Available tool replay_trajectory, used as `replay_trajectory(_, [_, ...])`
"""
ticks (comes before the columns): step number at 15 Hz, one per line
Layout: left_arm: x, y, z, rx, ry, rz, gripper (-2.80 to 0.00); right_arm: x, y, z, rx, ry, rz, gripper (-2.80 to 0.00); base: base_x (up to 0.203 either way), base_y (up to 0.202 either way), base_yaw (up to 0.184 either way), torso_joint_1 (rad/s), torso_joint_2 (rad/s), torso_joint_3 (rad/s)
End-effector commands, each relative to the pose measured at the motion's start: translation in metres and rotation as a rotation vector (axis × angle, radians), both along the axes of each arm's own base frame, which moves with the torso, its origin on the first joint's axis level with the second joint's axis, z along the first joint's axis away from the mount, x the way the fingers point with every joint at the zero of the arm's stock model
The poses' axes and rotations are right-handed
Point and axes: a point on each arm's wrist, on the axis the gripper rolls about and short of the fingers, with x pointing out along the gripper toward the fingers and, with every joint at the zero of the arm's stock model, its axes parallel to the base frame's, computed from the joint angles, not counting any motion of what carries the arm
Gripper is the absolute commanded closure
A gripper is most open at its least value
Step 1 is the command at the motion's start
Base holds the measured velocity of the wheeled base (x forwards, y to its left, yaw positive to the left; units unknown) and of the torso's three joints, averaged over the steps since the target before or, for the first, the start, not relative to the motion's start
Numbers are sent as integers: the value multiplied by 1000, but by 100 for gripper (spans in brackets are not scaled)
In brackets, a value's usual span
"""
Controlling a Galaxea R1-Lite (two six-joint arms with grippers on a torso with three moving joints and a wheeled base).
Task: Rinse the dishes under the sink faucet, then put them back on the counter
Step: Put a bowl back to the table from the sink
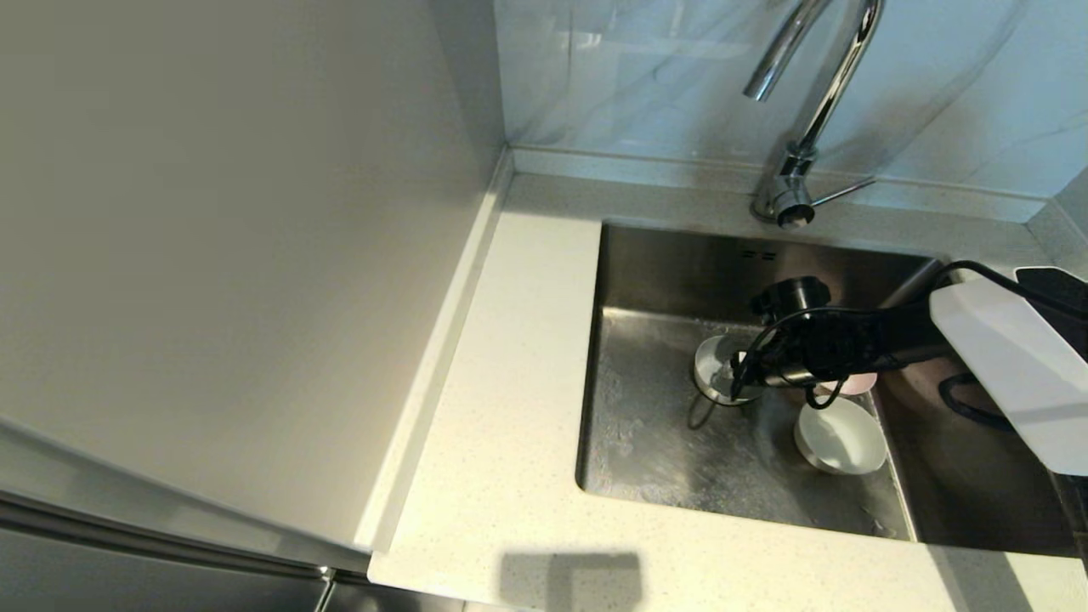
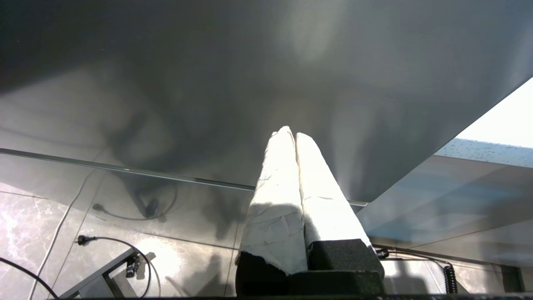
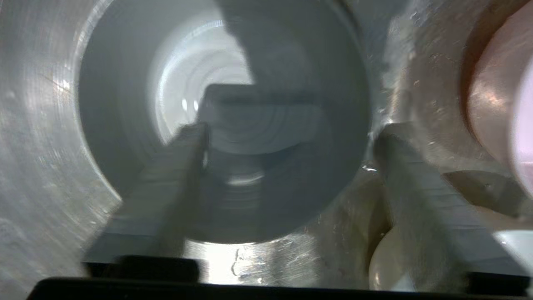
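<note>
In the steel sink (image 1: 646, 442) lie three bowls. The light grey-white bowl (image 1: 712, 361) (image 3: 125, 125) sits by the drain. My right gripper (image 1: 741, 374) (image 3: 287, 137) is low over it and open. One finger (image 3: 179, 179) is inside the bowl and the other (image 3: 410, 187) is just outside its rim. The pale pink bowl (image 1: 857, 385) (image 3: 495, 96) is mostly hidden behind the arm. The white bowl (image 1: 841, 435) (image 3: 385, 262) rests upright near the sink's right wall. No water shows at the chrome faucet (image 1: 812, 110). My left gripper (image 2: 290, 133) is shut on nothing, parked below counter level.
The speckled counter (image 1: 510, 357) runs along the sink's left and front. A tall pale panel (image 1: 212, 212) stands on the left. The faucet's lever (image 1: 841, 191) points right. The left gripper faces a grey cabinet front (image 2: 250, 62), with cables on the floor (image 2: 104, 241).
</note>
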Motion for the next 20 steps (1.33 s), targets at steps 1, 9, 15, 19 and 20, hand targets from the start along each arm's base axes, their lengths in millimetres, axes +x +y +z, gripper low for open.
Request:
replay_trajectory(1, [0, 0, 0, -1, -3, 1, 0, 1, -2, -9, -3, 19, -4, 0, 0, 0, 0, 0, 0, 0])
replay_trajectory(9, [0, 0, 0, -1, -3, 1, 0, 1, -34, -15, -47, 43, -27, 0, 0, 0, 0, 0, 0, 0])
replay_trajectory(15, [0, 0, 0, -1, -3, 1, 0, -28, -52, 51, -48, -57, -57, 0, 0, 0, 0, 0, 0, 0])
replay_trajectory(19, [0, 0, 0, -1, -3, 1, 0, -102, -74, 143, -73, -215, -34, 0, 0, 0, 0, 0, 0, 0])
replay_trajectory(20, [0, 0, 0, -1, -3, 1, 0, -124, -82, 162, -90, -257, -25, 0, 0, 0, 0, 0, 0, 0])
